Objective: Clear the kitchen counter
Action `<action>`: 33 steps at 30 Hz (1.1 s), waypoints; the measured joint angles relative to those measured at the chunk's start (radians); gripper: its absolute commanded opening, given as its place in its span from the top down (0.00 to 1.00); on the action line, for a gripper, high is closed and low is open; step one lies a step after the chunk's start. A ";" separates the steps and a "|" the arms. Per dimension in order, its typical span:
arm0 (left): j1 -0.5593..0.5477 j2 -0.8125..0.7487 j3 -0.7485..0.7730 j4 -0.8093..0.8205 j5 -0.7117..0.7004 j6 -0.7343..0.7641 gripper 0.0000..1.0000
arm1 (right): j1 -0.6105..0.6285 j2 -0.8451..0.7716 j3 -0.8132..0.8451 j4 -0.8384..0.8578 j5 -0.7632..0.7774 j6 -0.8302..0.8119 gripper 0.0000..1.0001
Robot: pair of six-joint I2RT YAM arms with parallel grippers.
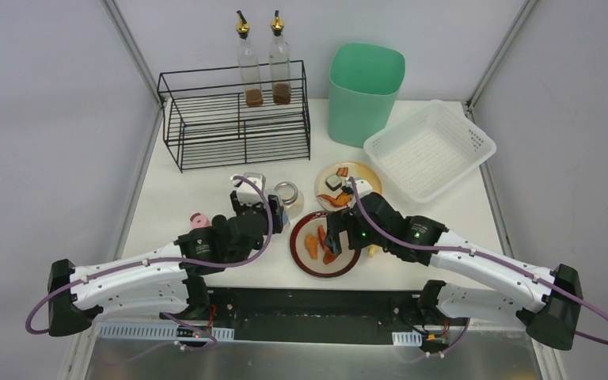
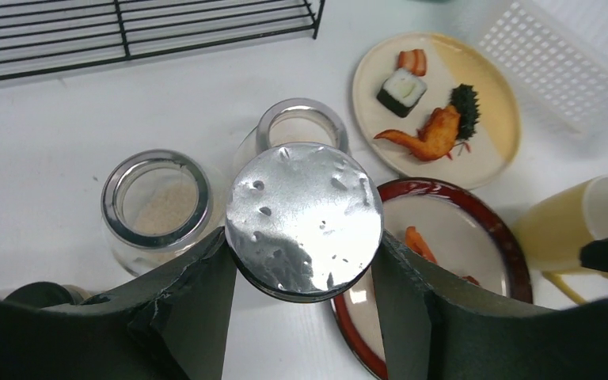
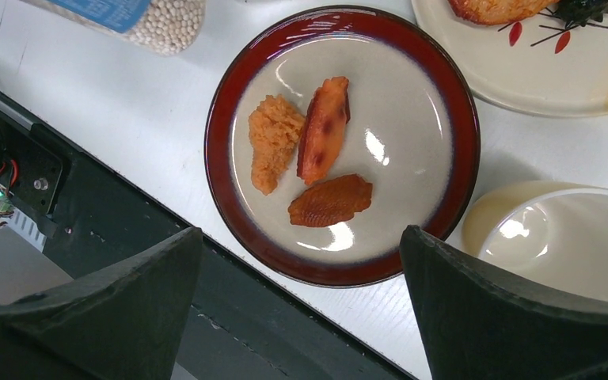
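Step in hand: the left arm appears to be picking up a jar, while the right arm lines up on a plate — clearing has barely begun, judging by how much lies out.
Tabletop (image 1: 166,194): white, spread in front of both arms and carrying the things named here, leaving the held jar out of account.
Left gripper (image 2: 305,237): clamped on a silver-lidded jar (image 2: 305,210), one finger against each side of it; whether the jar is off the surface cannot be told.
Beside it: two open glass jars (image 2: 156,198), close behind the held one.
Right gripper (image 3: 301,233): fingers wide apart and holding nothing, poised above the red-rimmed plate (image 3: 465,142) with three orange pieces of food on it.
Near the plate: a yellow cup (image 3: 554,237) just beside its rim, and a cream plate (image 2: 491,87) of sushi beyond.
Likely places to put things: black wire rack (image 1: 233,119), white mesh basket (image 1: 430,150), green bin (image 1: 366,91).
Next move calls for: carrying the held jar onward — probably toward the rack.
Writing: a pellet-filled jar (image 3: 166,24) bears a blue label, its text unreadable; no brand shows elsewhere.
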 measured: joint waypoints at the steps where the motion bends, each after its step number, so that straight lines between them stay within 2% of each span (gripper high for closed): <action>1: 0.000 0.000 0.025 -0.014 0.011 0.001 1.00 | 0.000 0.000 0.000 0.000 -0.002 0.000 0.01; 9: 0.000 0.044 0.261 -0.117 0.044 0.071 1.00 | 0.000 0.000 0.002 0.000 -0.008 0.000 0.01; 16: 0.036 0.101 0.416 -0.124 0.073 0.188 1.00 | 0.000 0.014 0.028 0.008 -0.011 -0.003 0.01; 25: 0.327 0.235 0.568 -0.132 0.295 0.252 1.00 | 0.000 0.035 0.036 0.019 -0.011 -0.007 0.01; 33: 0.571 0.380 0.724 -0.144 0.415 0.280 1.00 | 0.000 0.035 0.036 0.035 -0.016 -0.007 0.01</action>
